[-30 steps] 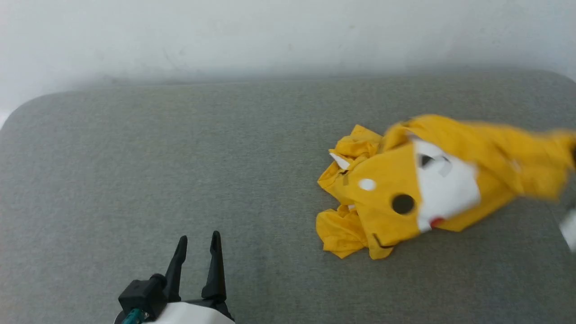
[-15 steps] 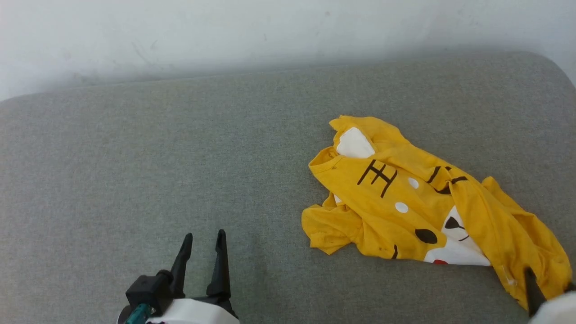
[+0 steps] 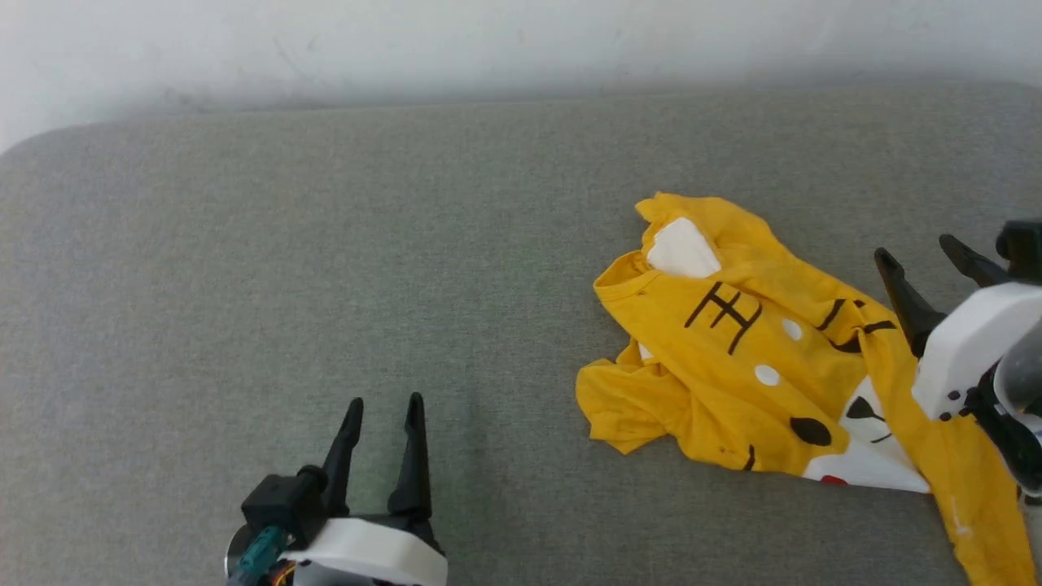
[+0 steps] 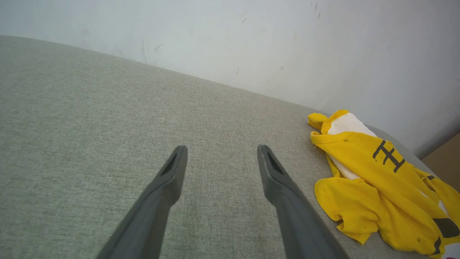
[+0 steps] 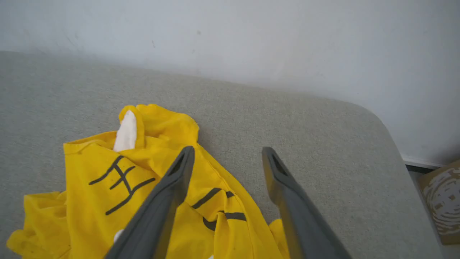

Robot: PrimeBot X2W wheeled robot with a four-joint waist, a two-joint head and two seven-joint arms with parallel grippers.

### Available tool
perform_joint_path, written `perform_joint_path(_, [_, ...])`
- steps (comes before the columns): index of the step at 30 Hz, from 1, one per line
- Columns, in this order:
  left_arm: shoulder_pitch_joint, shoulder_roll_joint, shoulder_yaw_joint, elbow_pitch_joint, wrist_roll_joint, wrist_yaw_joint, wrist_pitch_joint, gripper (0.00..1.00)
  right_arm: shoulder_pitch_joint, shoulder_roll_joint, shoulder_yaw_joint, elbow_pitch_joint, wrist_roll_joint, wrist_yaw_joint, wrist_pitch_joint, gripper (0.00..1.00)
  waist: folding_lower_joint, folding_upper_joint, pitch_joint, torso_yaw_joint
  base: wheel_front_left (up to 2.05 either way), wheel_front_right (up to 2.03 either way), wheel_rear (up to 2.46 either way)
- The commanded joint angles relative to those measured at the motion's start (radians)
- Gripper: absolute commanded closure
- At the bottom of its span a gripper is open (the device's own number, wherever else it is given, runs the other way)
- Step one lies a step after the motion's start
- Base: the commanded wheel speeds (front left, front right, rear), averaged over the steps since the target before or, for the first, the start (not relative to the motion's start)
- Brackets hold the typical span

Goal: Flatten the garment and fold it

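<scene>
The garment (image 3: 757,366), a bright yellow T-shirt printed with white patches, black stripes and dots and a red spot, lies crumpled on the right half of the grey cushion; it also appears at the right of the left wrist view (image 4: 373,180) and low left in the right wrist view (image 5: 118,187). My right gripper (image 3: 924,256) hovers open over the shirt's right side, nothing between its fingers (image 5: 172,187). Far to the shirt's left, near the front edge, my left gripper (image 3: 383,407) stands open and empty above bare cushion (image 4: 221,151).
The grey fabric cushion (image 3: 326,268) has rounded corners and meets a pale wall (image 3: 488,41) at the back. A cardboard box (image 5: 440,201) stands beyond the cushion's right end.
My right gripper opened and let go of the shirt, which dropped and spread on the cushion. That gripper then moved into view over the shirt's right side. The head camera shifted a little.
</scene>
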Motion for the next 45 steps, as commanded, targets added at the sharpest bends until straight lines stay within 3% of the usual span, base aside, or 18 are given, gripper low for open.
perform_joint_path(1, [-0.024,-0.002,-0.009,0.005,-0.005,-0.009,-0.004,0.00,-0.032,-0.027,0.022,0.056,0.009,-0.001,0.011,0.00,-0.0001,-0.0001,0.047,0.048,0.00,0.00,0.00])
perform_joint_path(6, [-0.052,-0.004,-0.023,0.016,-0.008,-0.007,-0.005,0.00,-0.093,-0.114,0.125,0.231,0.035,-0.001,0.019,0.00,-0.0001,-0.0001,0.086,0.098,0.00,0.00,0.00])
perform_joint_path(11, [-0.062,-0.005,-0.029,0.020,-0.007,-0.004,-0.005,0.00,-0.117,-0.144,0.191,0.347,0.078,-0.001,-0.003,0.00,-0.0001,-0.0001,0.105,0.123,0.00,0.00,0.00])
perform_joint_path(12, [-0.063,-0.005,-0.028,0.020,-0.006,-0.003,-0.005,0.00,-0.120,-0.144,0.200,0.365,0.085,-0.001,-0.006,0.43,-0.0001,-0.0001,0.106,0.124,0.00,0.00,0.00])
perform_joint_path(14, [-0.063,-0.006,-0.025,0.021,-0.006,-0.002,-0.005,0.00,-0.129,-0.148,0.214,0.395,0.090,-0.001,-0.020,1.00,-0.0001,-0.0001,0.102,0.122,0.00,0.00,0.00])
perform_joint_path(22, [-0.045,-0.002,-0.018,0.030,-0.005,-0.003,-0.006,0.00,-0.180,-0.139,0.223,0.443,0.087,-0.001,-0.119,1.00,-0.0001,-0.0001,0.037,0.074,0.00,0.00,0.00])
perform_joint_path(26, [-0.027,0.009,-0.013,0.032,-0.007,-0.003,-0.006,0.00,-0.213,-0.149,0.166,0.440,0.096,-0.001,-0.169,1.00,-0.0001,-0.0001,-0.005,0.036,0.00,0.00,0.00])
perform_joint_path(30, [-0.015,0.014,-0.014,0.026,-0.010,-0.001,-0.002,0.00,-0.178,-0.181,0.010,0.463,0.097,-0.001,-0.185,1.00,-0.0001,-0.0001,-0.026,0.019,0.00,0.00,0.00])
perform_joint_path(34, [-0.005,0.019,-0.019,0.017,-0.013,0.001,0.008,0.00,-0.047,-0.198,-0.201,0.520,0.061,-0.001,-0.199,1.00,-0.0001,-0.0001,-0.026,0.024,0.00,0.00,0.00])
perform_joint_path(37, [0.005,0.024,-0.015,0.012,-0.016,0.007,0.011,0.00,0.076,-0.158,-0.350,0.559,0.023,-0.001,-0.214,1.00,-0.0001,-0.0001,-0.019,0.031,0.00,0.00,0.00])
perform_joint_path(40, [0.015,0.029,-0.010,0.006,-0.020,0.013,0.013,0.00,0.164,-0.092,-0.430,0.581,-0.026,-0.001,-0.233,1.00,-0.0001,-0.0001,-0.012,0.029,0.00,0.00,0.00])
perform_joint_path(41, [0.018,0.031,-0.007,0.005,-0.021,0.015,0.013,0.00,0.178,-0.068,-0.439,0.582,-0.038,-0.001,-0.240,0.91,-0.0001,-0.0001,-0.013,0.024,0.00,0.00,0.00])
perform_joint_path(43, [0.024,0.034,-0.004,0.002,-0.022,0.019,0.015,0.00,0.184,-0.025,-0.449,0.574,-0.056,-0.001,-0.260,0.23,-0.0001,-0.0001,-0.016,0.013,0.00,0.00,0.00])
perform_joint_path(44, [0.025,0.035,-0.004,0.001,-0.023,0.020,0.016,0.00,0.179,-0.007,-0.446,0.561,-0.065,-0.001,-0.272,0.23,-0.0001,-0.0001,-0.020,0.006,0.00,0.00,0.00])
perform_joint_path(45, [0.024,0.036,-0.005,-0.001,-0.024,0.020,0.016,0.00,0.171,0.008,-0.438,0.543,-0.074,-0.001,-0.285,0.00,-0.0001,-0.0001,-0.025,0.000,0.00,0.00,0.00])
